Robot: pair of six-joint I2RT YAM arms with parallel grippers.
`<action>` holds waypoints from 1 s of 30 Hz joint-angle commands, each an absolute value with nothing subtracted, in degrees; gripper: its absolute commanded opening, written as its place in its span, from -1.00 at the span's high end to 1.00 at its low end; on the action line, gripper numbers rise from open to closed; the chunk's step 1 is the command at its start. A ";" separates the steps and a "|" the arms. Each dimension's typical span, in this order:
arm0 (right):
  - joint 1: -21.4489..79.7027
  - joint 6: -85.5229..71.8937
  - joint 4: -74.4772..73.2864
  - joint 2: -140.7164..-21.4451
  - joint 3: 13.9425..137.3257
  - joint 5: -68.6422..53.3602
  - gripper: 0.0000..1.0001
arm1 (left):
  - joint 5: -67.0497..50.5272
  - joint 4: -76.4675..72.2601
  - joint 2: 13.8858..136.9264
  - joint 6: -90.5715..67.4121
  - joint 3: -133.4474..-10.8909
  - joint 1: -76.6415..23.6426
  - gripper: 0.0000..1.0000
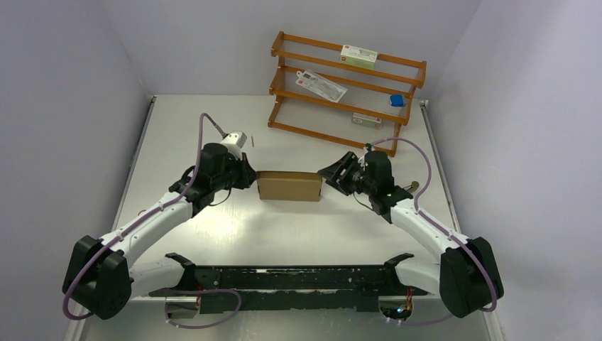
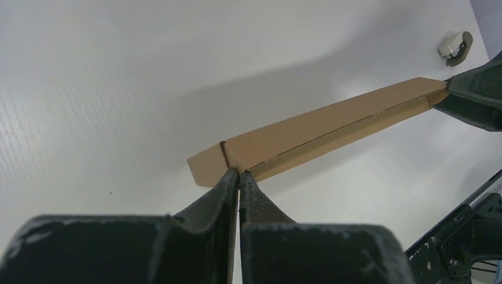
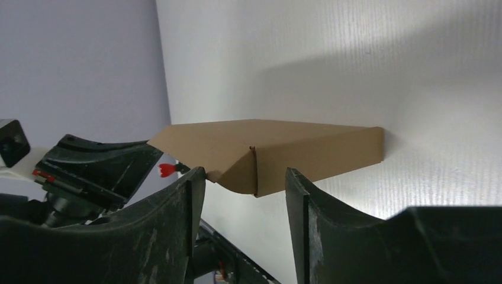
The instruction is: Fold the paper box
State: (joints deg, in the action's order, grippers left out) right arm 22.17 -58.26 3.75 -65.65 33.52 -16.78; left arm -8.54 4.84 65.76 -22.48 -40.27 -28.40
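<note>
Bench (image 1: 213, 234) first: pale and wide, with a wooden rack (image 1: 348, 85) standing at about one o'clock by the back wall. Dead centre lies the paper box (image 1: 289, 186), and it already reads as a shallow brown rectangle, not a flat sheet. Its long walls are up and its top is open, with the long axis running from nine to three o'clock.

At the nine o'clock end, the left pincer (image 2: 238, 174) is clamped tight. Its fingers are pressed together on a thin edge of cardboard right at the corner crease.

At the three o'clock end, the right pincer (image 3: 245, 177) stands apart, with its jaws spread either side of the end corner. It grips nothing. The end flap there sits folded on a slant, with one seam showing.

By the look of it, most of the folding is done. What seems left is pressing or tucking the end flaps so the shape stays locked. Whether the far wall is fully seated cannot be told from these views.
</note>
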 commanded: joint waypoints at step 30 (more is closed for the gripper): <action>21.88 -56.25 15.36 -66.01 23.92 -20.79 0.25 | -15.93 0.46 56.86 -46.35 -35.58 -18.32 -0.83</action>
State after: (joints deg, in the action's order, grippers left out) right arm 21.71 -58.81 19.73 -65.49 25.32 -21.67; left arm -12.43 4.32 56.34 -37.21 -36.12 -21.74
